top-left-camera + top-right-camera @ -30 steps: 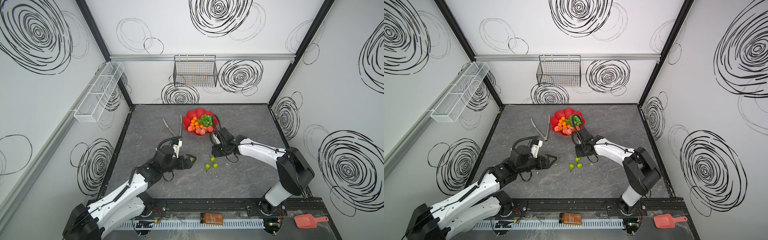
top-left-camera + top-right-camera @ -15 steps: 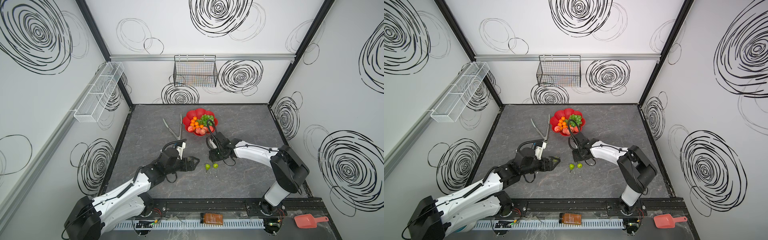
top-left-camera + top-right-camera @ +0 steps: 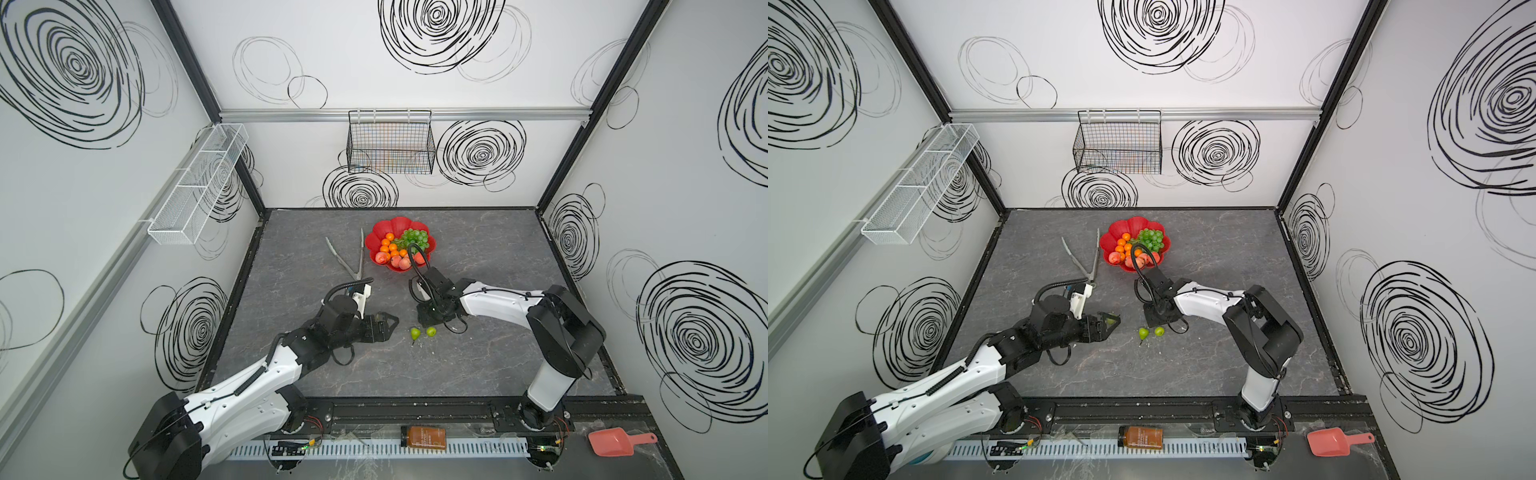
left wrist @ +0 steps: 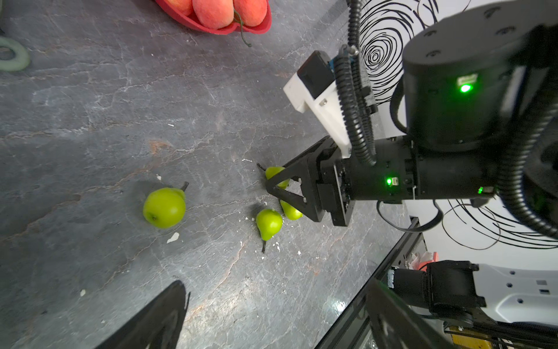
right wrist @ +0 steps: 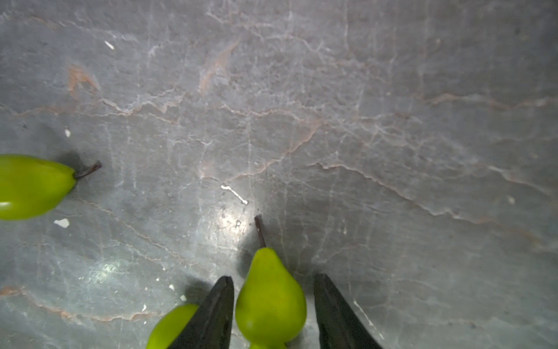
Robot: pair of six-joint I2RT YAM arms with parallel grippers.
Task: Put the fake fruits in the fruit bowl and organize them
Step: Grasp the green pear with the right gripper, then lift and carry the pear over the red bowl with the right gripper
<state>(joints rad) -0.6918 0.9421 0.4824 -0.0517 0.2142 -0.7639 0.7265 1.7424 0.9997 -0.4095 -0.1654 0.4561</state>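
Observation:
The red fruit bowl (image 3: 380, 230) (image 3: 1115, 230) stands at the back middle and holds tangerines (image 3: 390, 245), green grapes (image 3: 413, 237) and peaches (image 3: 399, 262). Its rim (image 4: 211, 27) shows in the left wrist view. My right gripper (image 3: 430, 321) (image 5: 273, 282) points down, open, with one green pear (image 5: 270, 302) (image 4: 276, 173) between its fingers and a gap on one side. Two pears (image 3: 415, 333) (image 3: 431, 331) lie just in front of it. Another pear (image 4: 164, 207) (image 3: 1109, 320) lies on the table at my left gripper (image 3: 390, 326) (image 4: 275, 281), which is wide open and empty.
Metal tongs (image 3: 351, 259) lie left of the bowl. A black wire basket (image 3: 390, 145) hangs on the back wall and a white mesh shelf (image 3: 195, 187) on the left wall. An amber jar (image 3: 423, 436) and a pink scoop (image 3: 619, 442) sit beyond the front rail.
My right gripper has come slightly forward and lowered over the pears, and its jaws have narrowed a little. My left arm has shifted slightly forward.

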